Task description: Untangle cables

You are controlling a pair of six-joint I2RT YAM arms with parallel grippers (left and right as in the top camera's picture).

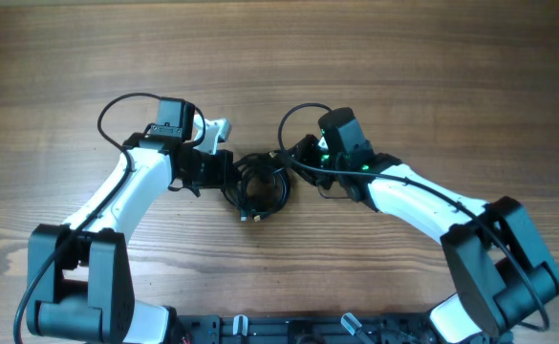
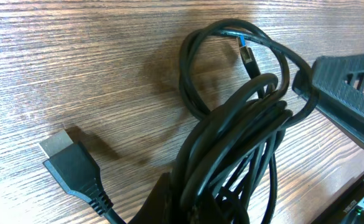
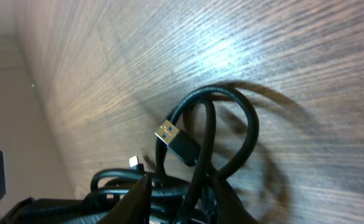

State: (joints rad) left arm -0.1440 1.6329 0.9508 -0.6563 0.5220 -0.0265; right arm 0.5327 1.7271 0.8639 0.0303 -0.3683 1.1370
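The cables (image 1: 260, 186) are held up as one black coiled tangle above the wooden table (image 1: 403, 76), near its middle, between the two arms. The left hand (image 1: 224, 177) is at the coil's left edge and closed tight on the cables: in the left wrist view the bunched cords (image 2: 231, 143) run straight down into its grip at the bottom of the frame. From there one loop arches up over the wood, with a small blue-tongued plug (image 2: 249, 56) hanging inside it, and a broad flat plug (image 2: 70, 165) with a silver tip hangs above the table off to the side. The right hand (image 1: 296, 162) is at the coil's right edge, one of its fingers (image 2: 350, 87) touching the loop. In its own view the fingers stand a little apart with cords (image 3: 197, 162) between them, a USB plug (image 3: 175, 142) sticking up beside a raised loop; whether they pinch the cords I cannot tell
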